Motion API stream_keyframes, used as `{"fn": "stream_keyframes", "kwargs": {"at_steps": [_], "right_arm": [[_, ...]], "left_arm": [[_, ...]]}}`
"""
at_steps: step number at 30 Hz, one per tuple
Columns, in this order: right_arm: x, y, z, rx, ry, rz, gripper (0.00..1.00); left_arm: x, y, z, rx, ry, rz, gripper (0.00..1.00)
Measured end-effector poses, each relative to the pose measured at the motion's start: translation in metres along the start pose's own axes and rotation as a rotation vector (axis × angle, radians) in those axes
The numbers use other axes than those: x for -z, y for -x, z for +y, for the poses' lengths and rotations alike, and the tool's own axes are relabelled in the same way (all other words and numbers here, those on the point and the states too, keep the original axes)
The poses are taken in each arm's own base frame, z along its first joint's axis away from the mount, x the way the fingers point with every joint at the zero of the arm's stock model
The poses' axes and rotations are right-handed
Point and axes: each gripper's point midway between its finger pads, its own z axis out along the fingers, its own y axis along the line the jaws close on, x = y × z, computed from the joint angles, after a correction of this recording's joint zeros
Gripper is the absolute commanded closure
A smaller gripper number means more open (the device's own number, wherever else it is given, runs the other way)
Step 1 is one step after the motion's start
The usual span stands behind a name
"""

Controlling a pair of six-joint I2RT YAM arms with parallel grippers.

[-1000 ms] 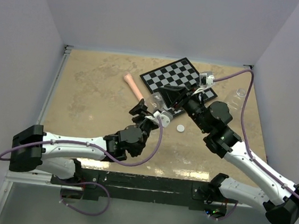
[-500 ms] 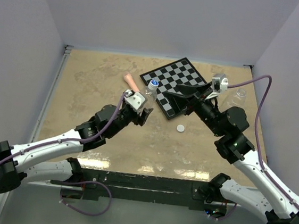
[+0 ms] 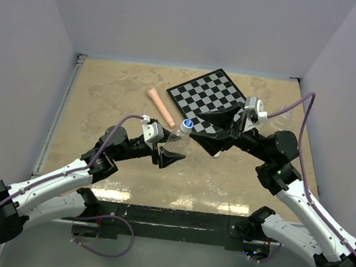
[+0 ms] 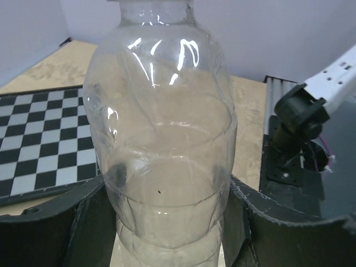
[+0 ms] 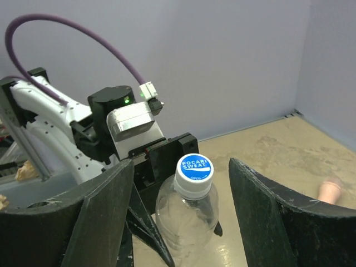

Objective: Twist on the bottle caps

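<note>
The desk [image 3: 105, 100] is tan, and a checkered board [image 3: 204, 92] lies at 1 o'clock from its middle. A clear bottle [image 4: 167, 139] is held up over the middle of the desk. The left hand [image 4: 167, 239] pinches the bottle low on its body, with a finger pressed on each side. The right hand [image 3: 201, 138] reaches in from 3 o'clock. Its fingers are spread wide, one on each side of the bottle top, and they do not touch it. A blue cap [image 5: 194, 168] with white writing sits on the bottle's neck. I cannot tell if it is tight. I can see only part of the white cap.

I think the job now is to turn the blue cap tight. To do it well, the right hand should line up level with the cap and then close on its rim, not on the neck. The left hand should hold firm but not crush the soft bottle. The cap must stay flat as it turns, or it may go on crooked.
</note>
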Motion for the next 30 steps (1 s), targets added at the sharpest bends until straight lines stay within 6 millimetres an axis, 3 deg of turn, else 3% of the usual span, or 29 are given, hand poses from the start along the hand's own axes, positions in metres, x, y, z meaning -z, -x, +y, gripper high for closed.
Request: {"fn": "stream_keyframes", "kwargs": {"at_steps": [12,30], "right_arm": [[0.003,-0.004,0.031,0.06,0.191,0.03,0.36],[0.0,-0.01,0.044,0.058,0.317,0.045,0.49]], "left_arm": [[0.003,0.02,-0.04,-0.059,-0.235,-0.075,1.0],[0.004,0.014,-0.051,-0.08,-0.317,-0.06,1.0]]}}
